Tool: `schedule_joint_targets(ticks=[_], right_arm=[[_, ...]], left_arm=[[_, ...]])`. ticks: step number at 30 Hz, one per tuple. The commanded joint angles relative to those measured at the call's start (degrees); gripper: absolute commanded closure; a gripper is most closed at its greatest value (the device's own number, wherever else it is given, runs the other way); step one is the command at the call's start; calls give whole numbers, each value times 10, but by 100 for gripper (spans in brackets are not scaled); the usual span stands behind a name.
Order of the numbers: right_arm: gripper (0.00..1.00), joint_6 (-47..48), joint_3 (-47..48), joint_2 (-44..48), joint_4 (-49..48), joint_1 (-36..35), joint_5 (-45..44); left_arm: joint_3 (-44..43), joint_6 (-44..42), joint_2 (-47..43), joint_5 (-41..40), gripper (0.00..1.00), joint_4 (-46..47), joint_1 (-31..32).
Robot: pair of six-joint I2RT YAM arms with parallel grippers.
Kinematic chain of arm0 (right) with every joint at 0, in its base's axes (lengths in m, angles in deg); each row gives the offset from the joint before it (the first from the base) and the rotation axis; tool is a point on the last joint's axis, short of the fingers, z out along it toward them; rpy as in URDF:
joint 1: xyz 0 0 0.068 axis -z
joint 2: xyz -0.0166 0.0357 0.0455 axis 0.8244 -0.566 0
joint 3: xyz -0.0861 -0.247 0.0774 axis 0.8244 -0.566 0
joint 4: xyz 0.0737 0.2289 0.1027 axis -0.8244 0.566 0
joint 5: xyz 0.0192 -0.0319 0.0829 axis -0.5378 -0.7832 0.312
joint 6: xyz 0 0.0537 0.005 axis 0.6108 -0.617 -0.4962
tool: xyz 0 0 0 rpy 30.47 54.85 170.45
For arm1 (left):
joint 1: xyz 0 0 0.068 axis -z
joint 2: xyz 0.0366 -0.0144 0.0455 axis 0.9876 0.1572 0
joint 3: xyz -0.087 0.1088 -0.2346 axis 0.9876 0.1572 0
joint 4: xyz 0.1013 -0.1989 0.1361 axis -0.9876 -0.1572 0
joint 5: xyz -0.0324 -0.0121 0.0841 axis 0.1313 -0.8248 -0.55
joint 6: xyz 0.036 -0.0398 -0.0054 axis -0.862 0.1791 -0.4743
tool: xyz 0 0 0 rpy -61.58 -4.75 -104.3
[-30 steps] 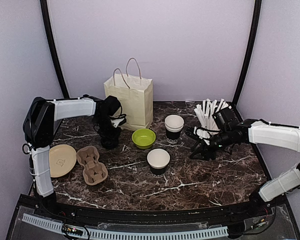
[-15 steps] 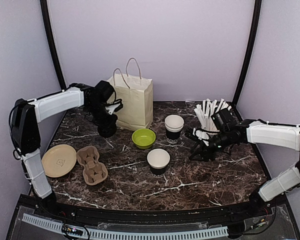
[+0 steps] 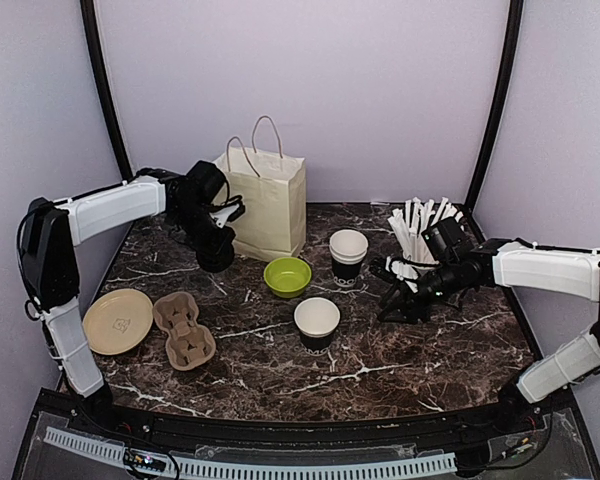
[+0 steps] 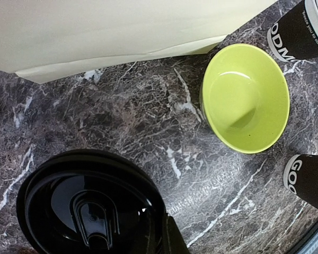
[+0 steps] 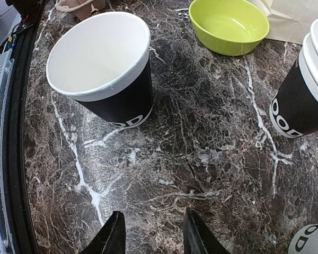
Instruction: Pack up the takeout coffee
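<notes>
My left gripper is shut on a black lid and holds it well above the table by the paper bag's front left corner. One finger shows beside the lid; the other is hidden. An open black cup with a white inside stands mid-table and shows in the right wrist view. A stack of two such cups stands behind it. My right gripper is open and empty, low over the table right of the open cup.
A lime-green bowl sits between the bag and the cup stack. A brown cup carrier and a paper plate lie at the front left. A white cup of straws stands behind my right gripper.
My left gripper has lifted the lid almost straight up by the bag's left side. The right gripper has barely moved.
</notes>
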Motion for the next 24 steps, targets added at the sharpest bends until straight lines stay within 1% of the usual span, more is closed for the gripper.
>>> schedule_joint_targets(ticks=[1, 2, 3, 4, 5, 6, 7, 8, 9, 10, 11, 12, 13, 14, 15, 16, 17, 18, 19, 20, 21, 22, 23, 24], right_arm=[[63, 6, 11, -1, 2, 1, 11], [63, 6, 11, -1, 2, 1, 11], [63, 7, 11, -1, 2, 2, 11], [63, 7, 11, 0, 2, 1, 11], [63, 8, 11, 0, 3, 1, 11], [63, 8, 11, 0, 3, 1, 11], [63, 8, 11, 1, 3, 1, 12], [63, 7, 11, 2, 4, 1, 14], [63, 7, 12, 3, 5, 1, 16], [63, 6, 13, 4, 6, 2, 19], [63, 7, 14, 3, 9, 1, 22], [63, 6, 17, 0, 12, 1, 25], [63, 5, 19, -1, 16, 1, 27], [63, 5, 22, -5, 20, 1, 29], [63, 5, 26, -8, 23, 2, 31], [63, 5, 28, -11, 25, 1, 33], [63, 5, 29, -13, 26, 1, 36], [63, 4, 30, -15, 26, 1, 37], [63, 4, 31, -17, 26, 1, 39], [63, 4, 32, -17, 26, 1, 39], [63, 4, 31, -18, 27, 0, 39], [63, 4, 32, -16, 27, 1, 39], [63, 5, 31, -14, 28, 1, 38], [63, 4, 31, -14, 29, 0, 37]], left_arm=[[16, 16, -20, 76, 92, 26, -17], [19, 19, -19, 80, 93, 27, -18], [17, 20, -17, 105, 93, 23, -22], [22, 25, -17, 171, 92, 38, -34], [31, 40, -19, 173, 92, 47, -33], [30, 40, -19, 114, 92, 50, -28], [19, 33, -16, 122, 93, 41, -28], [15, 31, -11, 165, 92, 40, -35], [19, 48, -11, 208, 92, 50, -46], [19, 56, -15, 180, 92, 55, -42], [3, 48, -14, 93, 93, 47, -24], [-10, 40, -6, 94, 95, 25, -21], [-25, 41, -2, 160, 93, 20, -30], [-28, 50, 0, 159, 93, 21, -32], [-26, 55, -6, 132, 94, 26, -29], [-22, 55, -8, 150, 95, 35, -32], [-15, 63, -12, 236, 94, 44, -47], [-6, 77, -16, 239, 93, 61, -51], [-8, 72, -16, 155, 95, 59, -42], [-15, 57, -13, 132, 97, 47, -39], [-16, 55, -3, 176, 96, 43, -53], [-18, 66, 0, 185, 95, 39, -59], [-18, 64, 3, 154, 96, 39, -58], [-19, 58, 4, 143, 96, 38, -54]])
